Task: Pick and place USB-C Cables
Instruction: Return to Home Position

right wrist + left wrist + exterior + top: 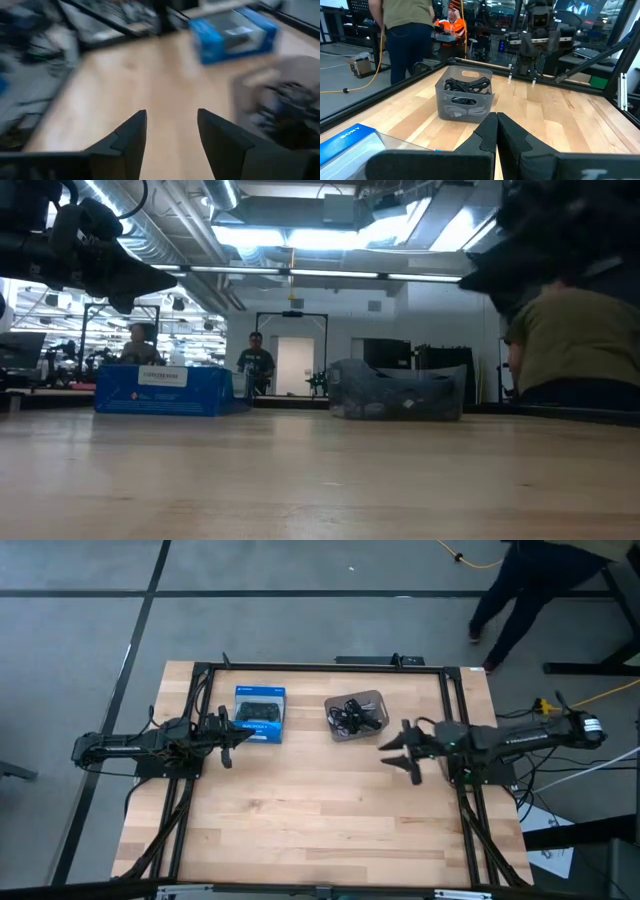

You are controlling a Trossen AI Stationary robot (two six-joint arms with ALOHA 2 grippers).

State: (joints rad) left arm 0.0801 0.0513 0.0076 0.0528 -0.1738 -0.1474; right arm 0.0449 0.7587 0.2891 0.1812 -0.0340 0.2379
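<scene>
The USB-C cables lie coiled inside a small translucent grey bin, black bundles on top and a light one showing through the wall. The bin stands on the far middle of the table. My left gripper hovers shut beside the blue box, left of the bin; its fingers point toward the bin. My right gripper is open, just right of and nearer than the bin, above bare wood, with the blue box beyond it.
The blue box lies flat on the table left of the bin. A black frame rail runs around the table. A person walks past beyond the far right corner. Bare wood fills the near half.
</scene>
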